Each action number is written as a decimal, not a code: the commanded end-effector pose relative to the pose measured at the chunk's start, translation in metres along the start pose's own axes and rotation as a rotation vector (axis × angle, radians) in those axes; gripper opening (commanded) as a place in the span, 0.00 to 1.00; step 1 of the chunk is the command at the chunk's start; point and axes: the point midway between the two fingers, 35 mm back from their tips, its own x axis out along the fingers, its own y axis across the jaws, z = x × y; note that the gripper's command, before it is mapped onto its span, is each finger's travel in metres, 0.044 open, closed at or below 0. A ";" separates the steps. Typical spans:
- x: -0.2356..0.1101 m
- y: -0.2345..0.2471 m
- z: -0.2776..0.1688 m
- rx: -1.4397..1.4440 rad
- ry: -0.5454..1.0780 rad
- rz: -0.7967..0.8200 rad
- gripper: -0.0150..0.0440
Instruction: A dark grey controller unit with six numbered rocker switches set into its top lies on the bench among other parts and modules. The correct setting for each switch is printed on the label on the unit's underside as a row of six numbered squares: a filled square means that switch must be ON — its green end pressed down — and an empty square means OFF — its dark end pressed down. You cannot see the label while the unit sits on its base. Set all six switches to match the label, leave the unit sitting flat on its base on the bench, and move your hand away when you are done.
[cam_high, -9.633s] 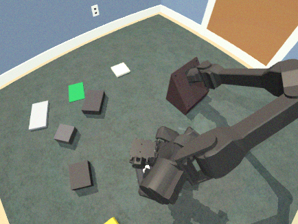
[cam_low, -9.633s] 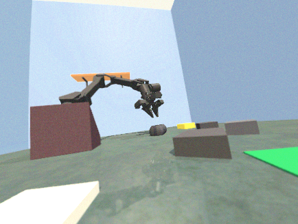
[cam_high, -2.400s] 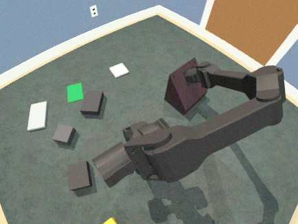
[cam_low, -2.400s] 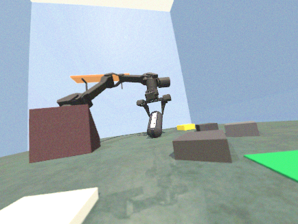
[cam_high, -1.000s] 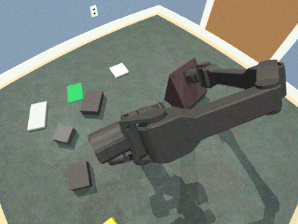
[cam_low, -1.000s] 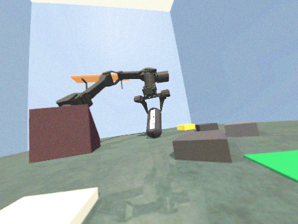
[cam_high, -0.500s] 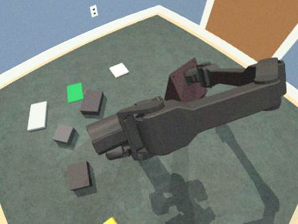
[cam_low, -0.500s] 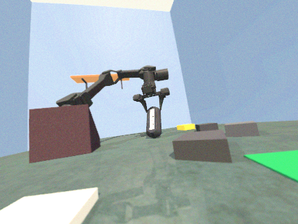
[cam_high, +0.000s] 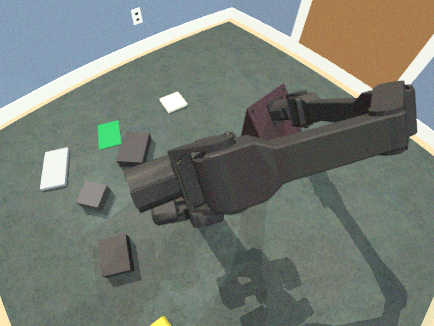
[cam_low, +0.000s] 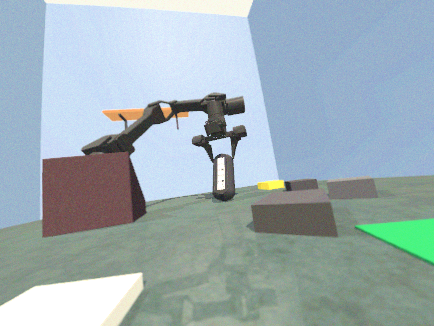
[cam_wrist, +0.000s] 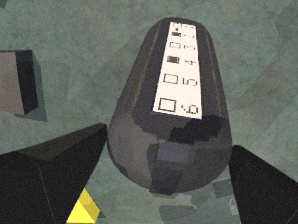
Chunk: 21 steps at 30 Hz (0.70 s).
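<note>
The dark grey controller unit stands roughly on end, its label side facing the exterior camera. My gripper is shut on its upper end, one fingertip against each side. Whether its lower end touches the bench is unclear. On the white label, squares 6, 5 and 3 are empty and 4 and 2 are filled; square 1 is too foreshortened to read. The rocker switches are hidden on the far side. In the top view the arm hides the unit.
Grey-brown blocks, a green sheet, white slabs and a yellow piece lie around. A large dark red block is near the arm's base.
</note>
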 end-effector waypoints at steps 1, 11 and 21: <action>0.000 -0.001 0.008 0.004 -0.014 -0.002 0.83; -0.001 -0.001 0.016 0.004 -0.015 -0.002 0.83; -0.002 -0.001 0.026 0.005 -0.015 -0.002 0.83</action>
